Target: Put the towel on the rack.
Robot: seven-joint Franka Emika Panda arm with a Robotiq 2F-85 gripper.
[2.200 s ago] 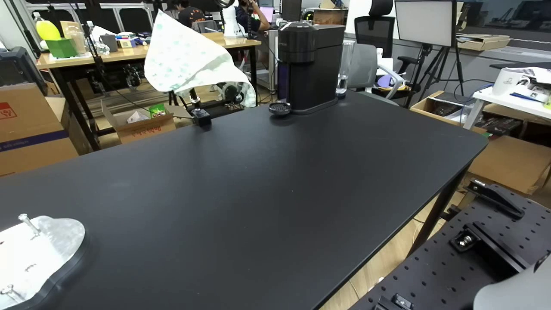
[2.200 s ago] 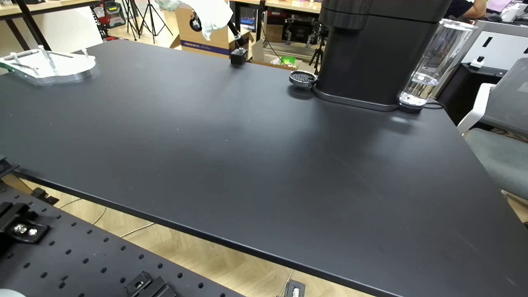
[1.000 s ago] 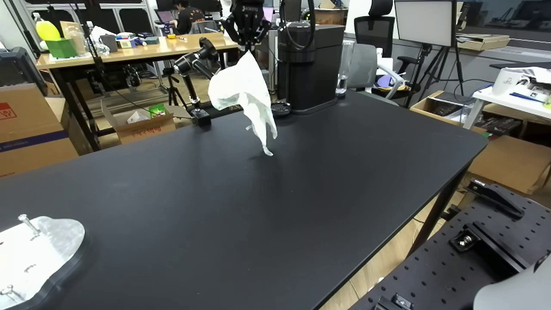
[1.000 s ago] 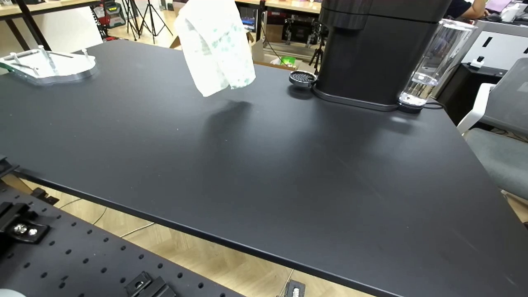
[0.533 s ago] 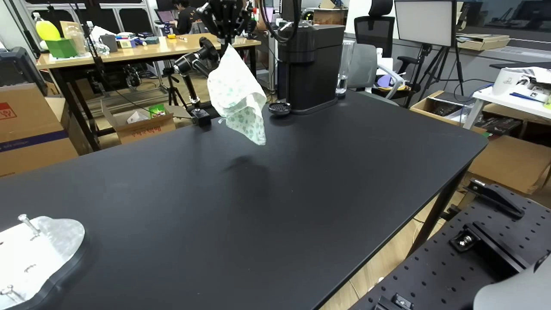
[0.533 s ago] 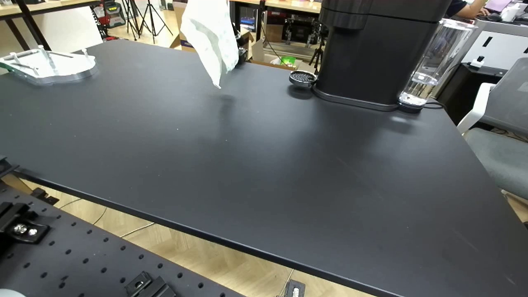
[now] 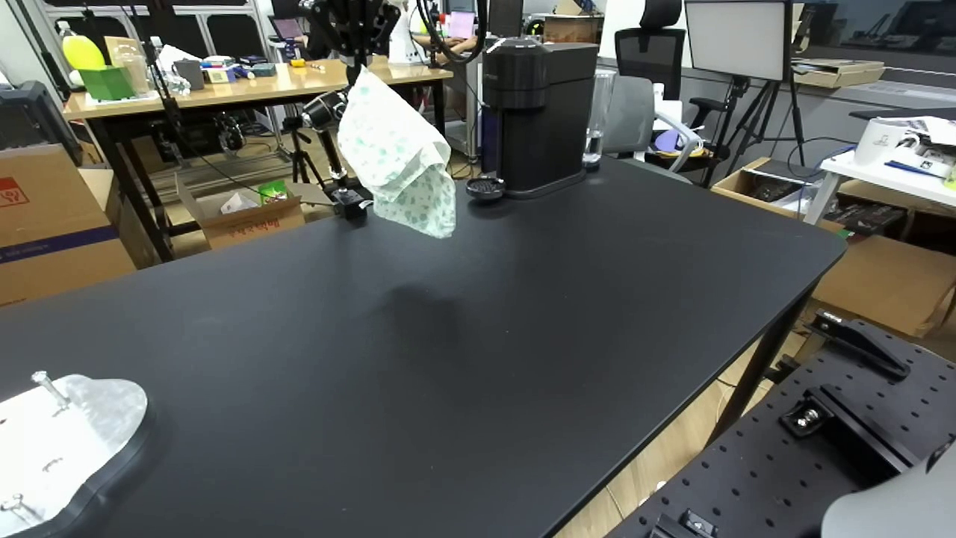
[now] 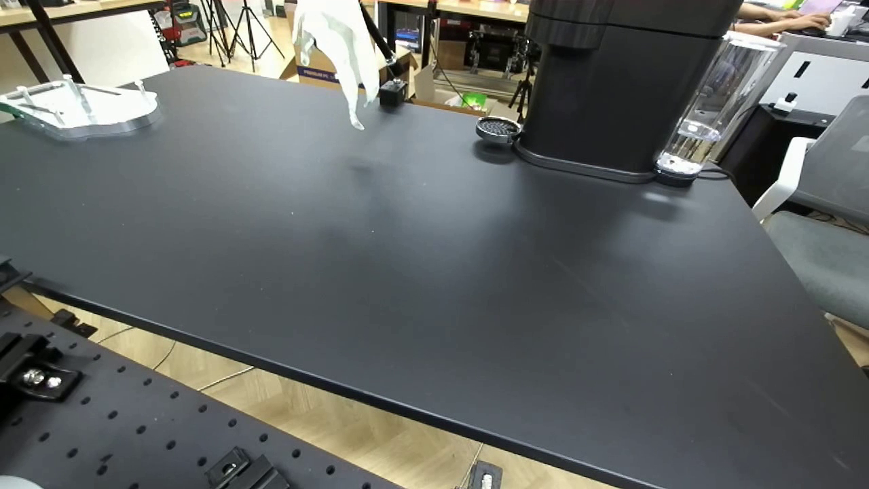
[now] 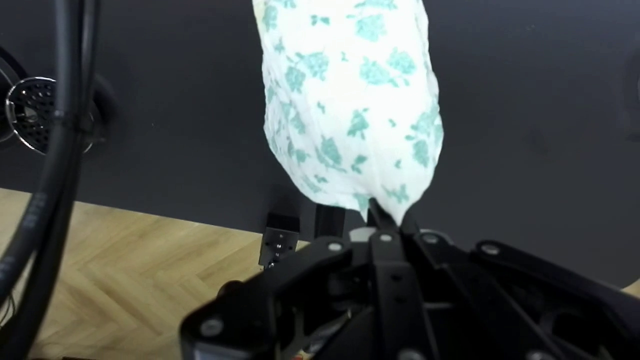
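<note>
The towel is white with green flower prints. It hangs in the air over the far edge of the black table in both exterior views [image 7: 396, 153] [image 8: 343, 44]. My gripper [image 7: 358, 69] is shut on one corner of it. In the wrist view the towel [image 9: 350, 95] stretches away from the fingertips [image 9: 392, 217]. My gripper is above the frame in an exterior view. Nothing shows plainly as a rack. A black jointed arm [image 7: 325, 110] on a small base [image 8: 392, 93] stands at the table's far edge, partly behind the towel. A white plate with upright pegs [image 7: 97, 422] lies at the left.
A black coffee machine [image 7: 534, 119] with a clear water tank [image 8: 706, 109] and a round drip tray [image 8: 497, 129] stands at the far edge, right of the towel. A cable loop [image 9: 55, 165] hangs beside my gripper. The table's far edge [image 9: 165, 215] lies below.
About 2 seconds ago the towel was swung out left and my gripper was out of view. Since 1 second ago my gripper has moved left with the towel, which twists and hangs a little higher.
</note>
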